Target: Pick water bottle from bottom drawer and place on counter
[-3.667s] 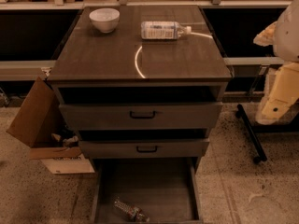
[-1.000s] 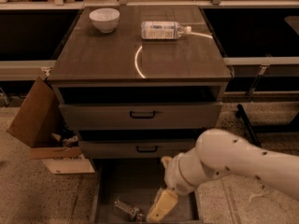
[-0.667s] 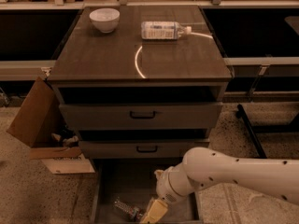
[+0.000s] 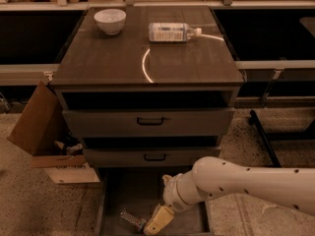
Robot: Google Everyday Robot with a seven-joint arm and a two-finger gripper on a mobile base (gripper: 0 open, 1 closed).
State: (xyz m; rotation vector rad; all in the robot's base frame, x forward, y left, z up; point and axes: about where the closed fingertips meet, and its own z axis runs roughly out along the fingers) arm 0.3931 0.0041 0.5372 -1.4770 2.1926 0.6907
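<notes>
Claw (image 4: pixel 157 222): down inside the bottom drawer near its front edge, tilted down and to the left; it is wide open.
Arm (image 4: pixel 246 181): white, reaching in from the right, low over the drawer.
Water bottle (image 4: pixel 131 220): lying on its side on the drawer floor, just left of the claw; whether they touch is unclear.
Bottom drawer (image 4: pixel 130 193): pulled out wide, floor dark.
Upper drawers (image 4: pixel 147 122): two, each slightly pulled out, with black bar handles.
Desk (image 4: pixel 108 58): dark wood-grain top with a bright curved glare mark (image 4: pixel 144 65).
Bowl (image 4: pixel 110 21): white, far left on the desk.
Larger bottle (image 4: pixel 172 32): labelled, lying on its side, right of the bowl.
Cardboard box (image 4: pixel 37 127): on the floor, left of the drawers.
</notes>
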